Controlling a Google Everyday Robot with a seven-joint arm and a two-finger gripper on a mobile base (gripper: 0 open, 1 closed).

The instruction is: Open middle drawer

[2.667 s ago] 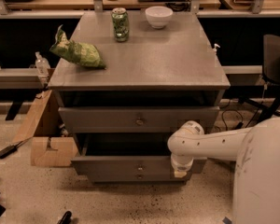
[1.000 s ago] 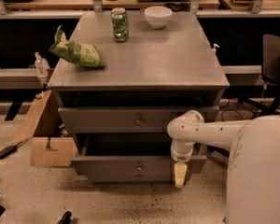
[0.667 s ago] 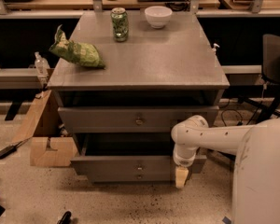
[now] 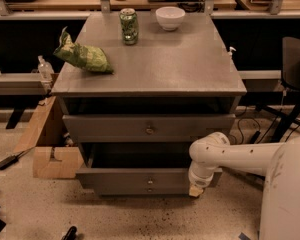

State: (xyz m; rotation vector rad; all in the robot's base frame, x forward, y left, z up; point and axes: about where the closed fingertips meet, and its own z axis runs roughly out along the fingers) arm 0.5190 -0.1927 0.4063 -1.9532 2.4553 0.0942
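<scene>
The grey cabinet (image 4: 155, 74) has three drawers. The middle drawer (image 4: 120, 180) stands pulled out well beyond the top drawer (image 4: 105, 128), with a dark gap above it and its small knob (image 4: 150, 181) at centre. The lowest drawer's knob (image 4: 150, 189) peeks out just below. My gripper (image 4: 195, 190) hangs from the white arm (image 4: 240, 156) at the right end of the middle drawer's front, pointing down near the floor. Whether it touches the drawer I cannot tell.
On the cabinet top are a green can (image 4: 129, 26), a white bowl (image 4: 170, 17) and a green crisp bag (image 4: 84, 56). A cardboard box (image 4: 52, 156) stands left of the cabinet, a dark chair (image 4: 295, 69) to the right, and cables (image 4: 7, 160) on the floor.
My gripper has dropped lower along the drawer's right end, and the wrist has shifted slightly right. The middle drawer's front has stayed where it was.
</scene>
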